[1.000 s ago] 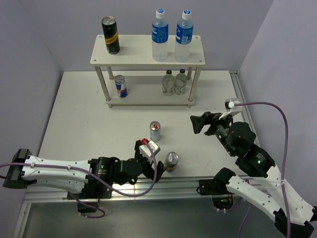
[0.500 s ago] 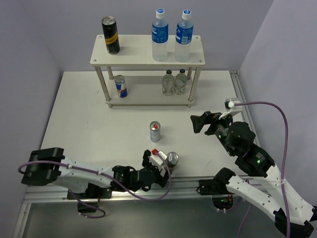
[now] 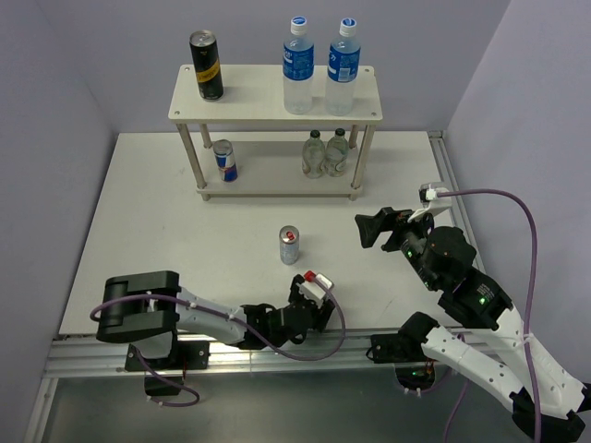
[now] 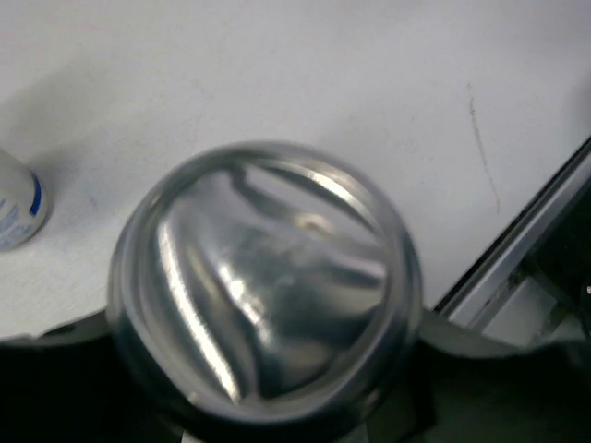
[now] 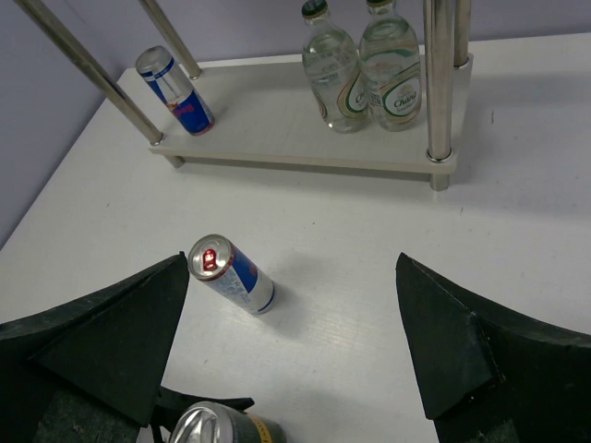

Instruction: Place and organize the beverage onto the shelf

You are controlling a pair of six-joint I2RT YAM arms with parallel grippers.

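Note:
The cream shelf (image 3: 273, 116) stands at the back. Its top board carries a black-and-gold can (image 3: 206, 65) and two blue-labelled water bottles (image 3: 297, 66) (image 3: 343, 66); a blue-and-silver can (image 3: 224, 160) stands on the lower board. A second slim blue-and-silver can (image 3: 289, 245) (image 5: 231, 275) stands mid-table. Low at the near edge, my left gripper (image 3: 312, 300) is shut on a second black-and-gold can (image 4: 263, 286) (image 5: 217, 426), whose silver top fills the left wrist view. The wrist hides that can in the top view. My right gripper (image 3: 374, 226) (image 5: 291, 277) hangs open and empty, right of the slim can.
Two clear glass bottles (image 3: 325, 153) (image 5: 362, 66) stand at the right of the lower board. A metal rail (image 3: 231, 355) (image 4: 517, 268) runs along the near table edge, just in front of the held can. Purple walls close in the back and both sides.
My left arm swung right along the near edge to the black-and-gold can, and its jaws closed on it. The right arm and the other drinks have not moved.

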